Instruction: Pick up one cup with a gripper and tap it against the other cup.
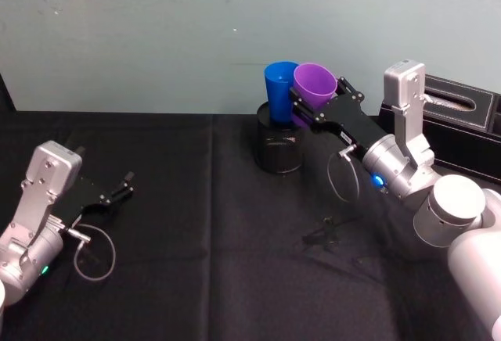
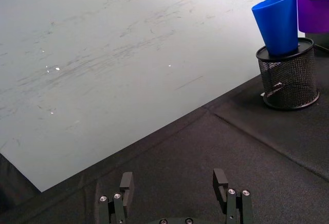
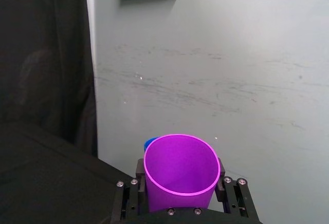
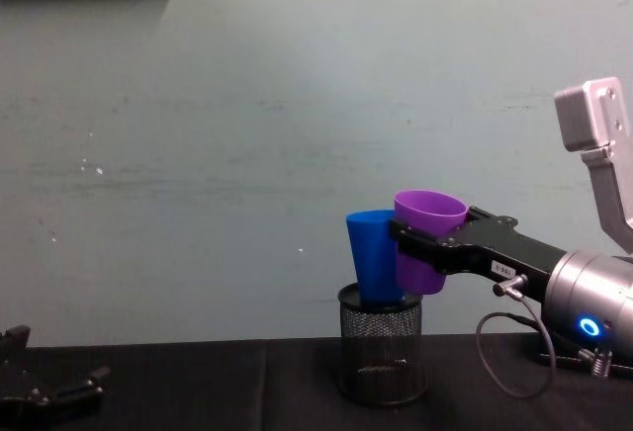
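The right pincer (image 1: 307,106) was closed on the purple cup (image 1: 315,83) and gripped its sides. It held the cup up in the air, above the table (image 1: 196,278). The purple cup was right up against the blue cup (image 1: 278,83), and they looked like they were touching. The blue cup stood on a black mesh holder (image 1: 279,149) at the back of the table. The left pincer (image 1: 125,184) was low on the left side, wide open, with nothing in it.
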Motion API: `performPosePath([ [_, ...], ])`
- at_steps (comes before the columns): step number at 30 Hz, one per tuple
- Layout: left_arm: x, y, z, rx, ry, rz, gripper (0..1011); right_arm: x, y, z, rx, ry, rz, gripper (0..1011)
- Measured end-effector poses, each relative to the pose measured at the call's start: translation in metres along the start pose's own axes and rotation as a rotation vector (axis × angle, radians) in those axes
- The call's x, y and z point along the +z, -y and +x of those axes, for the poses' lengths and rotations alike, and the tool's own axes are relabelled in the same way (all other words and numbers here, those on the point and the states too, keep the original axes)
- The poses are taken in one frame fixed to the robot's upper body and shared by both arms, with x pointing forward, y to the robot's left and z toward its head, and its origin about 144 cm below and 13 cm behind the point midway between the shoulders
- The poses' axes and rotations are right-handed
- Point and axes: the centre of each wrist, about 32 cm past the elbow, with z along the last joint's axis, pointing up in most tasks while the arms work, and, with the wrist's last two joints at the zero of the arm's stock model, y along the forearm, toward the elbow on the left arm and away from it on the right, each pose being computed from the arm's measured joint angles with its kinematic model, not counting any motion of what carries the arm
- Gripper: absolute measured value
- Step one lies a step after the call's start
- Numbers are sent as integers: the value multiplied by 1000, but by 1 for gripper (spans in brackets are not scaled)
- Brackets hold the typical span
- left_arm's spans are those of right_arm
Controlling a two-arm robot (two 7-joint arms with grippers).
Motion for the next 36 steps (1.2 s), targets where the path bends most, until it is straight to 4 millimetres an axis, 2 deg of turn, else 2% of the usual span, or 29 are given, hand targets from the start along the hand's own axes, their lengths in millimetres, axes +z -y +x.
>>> performPosePath([
  [17, 0, 0, 0, 0, 0, 0, 1011, 4, 4, 1, 1, 4, -5, 739],
  [23, 0, 0, 0, 0, 0, 0, 1011, 9, 12, 2, 0, 11, -19, 739],
  [36, 0, 0, 0, 0, 0, 0, 1011, 14, 44, -4, 13, -6, -32, 739],
])
